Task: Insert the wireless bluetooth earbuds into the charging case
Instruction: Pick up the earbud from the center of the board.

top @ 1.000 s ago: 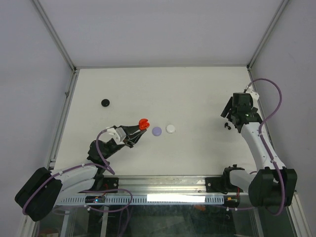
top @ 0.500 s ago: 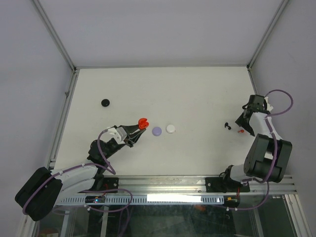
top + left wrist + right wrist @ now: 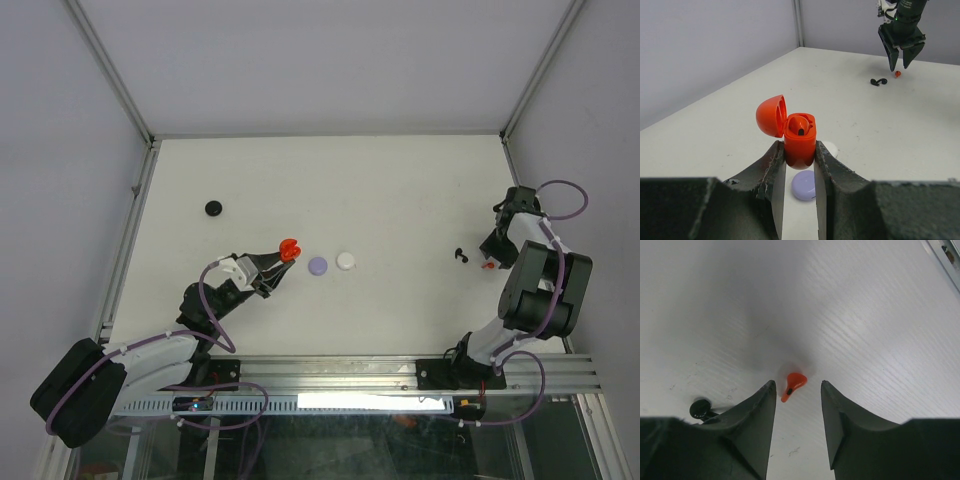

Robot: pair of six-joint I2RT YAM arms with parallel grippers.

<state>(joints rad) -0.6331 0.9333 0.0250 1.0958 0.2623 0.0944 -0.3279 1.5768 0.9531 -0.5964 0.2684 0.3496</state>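
Left pincer (image 3: 799,150) is clamped on the lower body of the orange charging case (image 3: 800,131), holding it upright above the desk (image 3: 850,120) with its lid hinged open to one side; a lavender disc (image 3: 804,186) and a white disc (image 3: 832,148) lie on the desk just beyond it. Right pincer (image 3: 798,386), well apart at the desk's right side, points down with its jaws partly open and grips nothing. The small orange earbud (image 3: 792,384) lies on the desk between the two fingers, touching neither, with a small black hooked piece (image 3: 701,409) nearby
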